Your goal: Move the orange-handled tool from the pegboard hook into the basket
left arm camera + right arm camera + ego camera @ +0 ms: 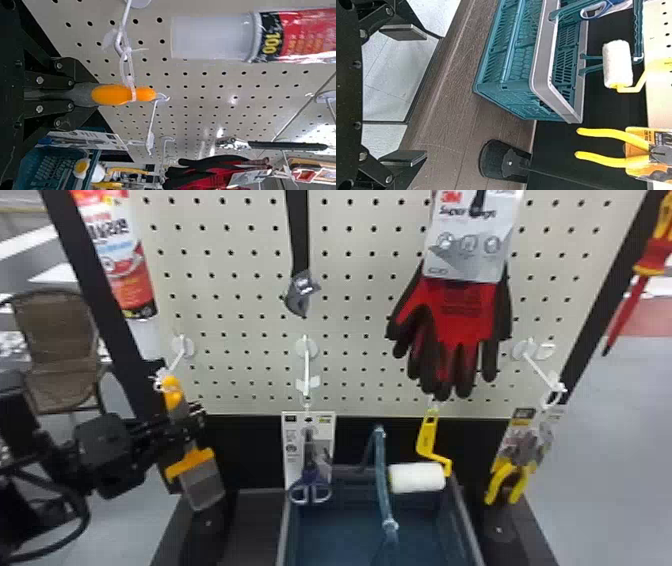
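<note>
Plainly, left end effector (192,424) gripping orange-handled tool (172,394) — right one (424,95) spread wide, pegboard (230,306) behind, brown chair (60,340), grey floor (620,440).

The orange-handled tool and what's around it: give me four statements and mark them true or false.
The left pincer grips the tool below its orange handle. True.
The tool lies in the basket. False: its white tie loops around the hook.
The right pincer holds the pliers. False: that pincer is open and empty.
The basket has a grey rim. True.
</note>
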